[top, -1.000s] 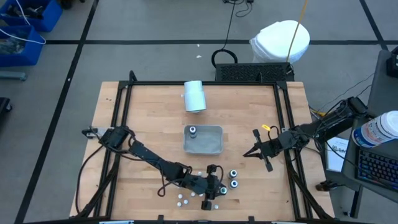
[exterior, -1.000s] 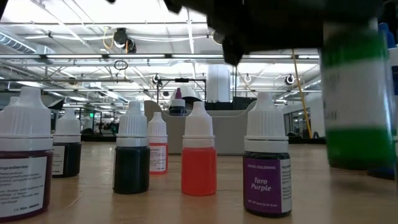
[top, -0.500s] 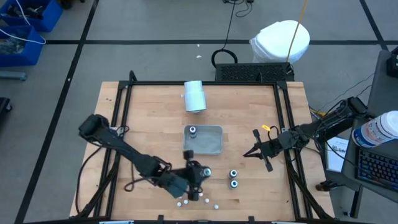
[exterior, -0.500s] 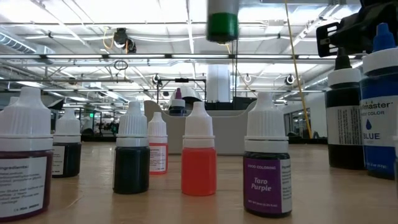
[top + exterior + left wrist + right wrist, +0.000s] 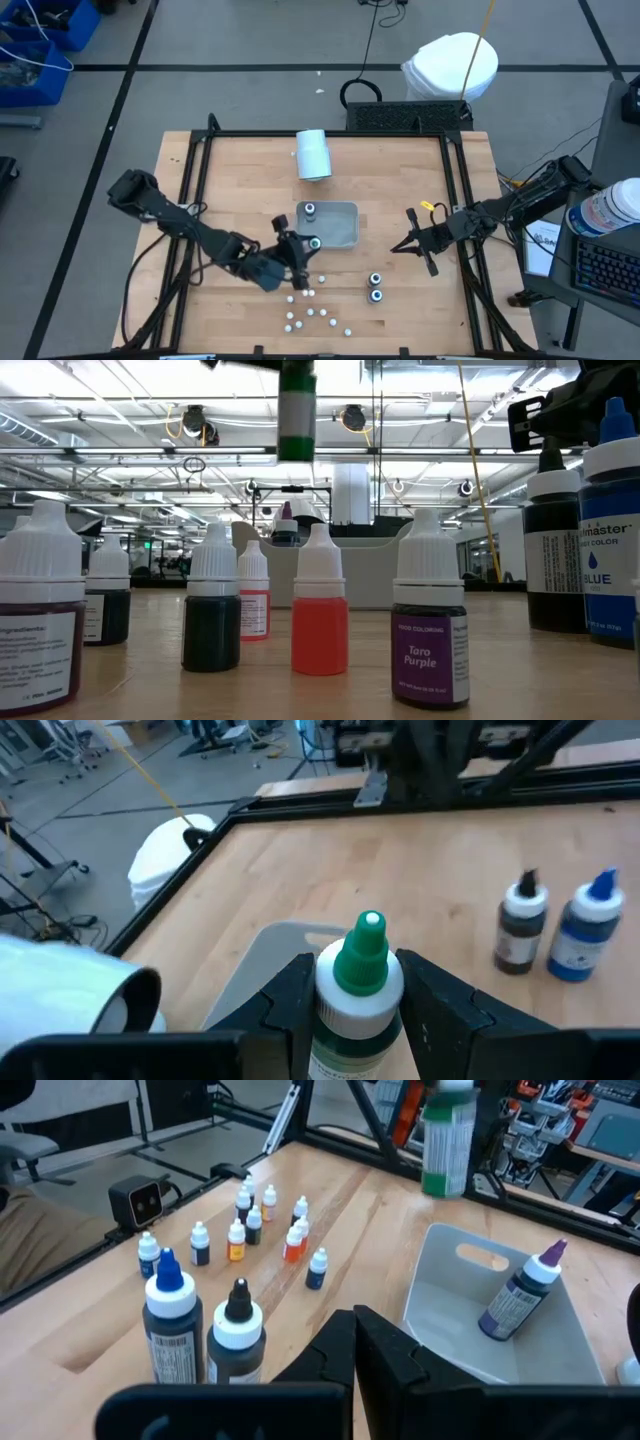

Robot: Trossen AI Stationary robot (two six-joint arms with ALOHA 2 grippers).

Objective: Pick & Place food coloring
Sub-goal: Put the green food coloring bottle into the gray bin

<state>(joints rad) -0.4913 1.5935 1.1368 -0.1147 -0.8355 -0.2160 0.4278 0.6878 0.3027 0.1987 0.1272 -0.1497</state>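
A green-capped food coloring bottle (image 5: 358, 982) hangs in the air at the near left edge of the grey tray (image 5: 340, 232), with my left gripper (image 5: 308, 246) shut on it. A purple-tipped bottle (image 5: 518, 1296) sits upright in the tray. A black-tipped bottle (image 5: 376, 280) and a blue-tipped bottle (image 5: 376, 295) stand on the wood right of it. Several small whitish-capped bottles (image 5: 310, 310) stand near the table's front edge. My right gripper (image 5: 403, 245) waits shut at the right, holding nothing. My left gripper pinches the green-capped bottle's shoulder (image 5: 330, 1005), just under its cap, between its two fingers (image 5: 288, 1002). The fingers come slanting from the table's near left, almost level. The bottle stands upright in the hold, its body (image 5: 297, 412) hanging below the fingers, lifted clear of the table.
A white cylinder (image 5: 313, 155) lies on its side beyond the tray. A black frame (image 5: 200, 170) runs round the table's edges. Bare wood shows left and right of the tray.
My left gripper has risen from among the bottles near the front edge and gone toward the tray and a little leftward, staying nearly level and swinging round sideways. The green-capped bottle went with it, lifted clear and still upright.
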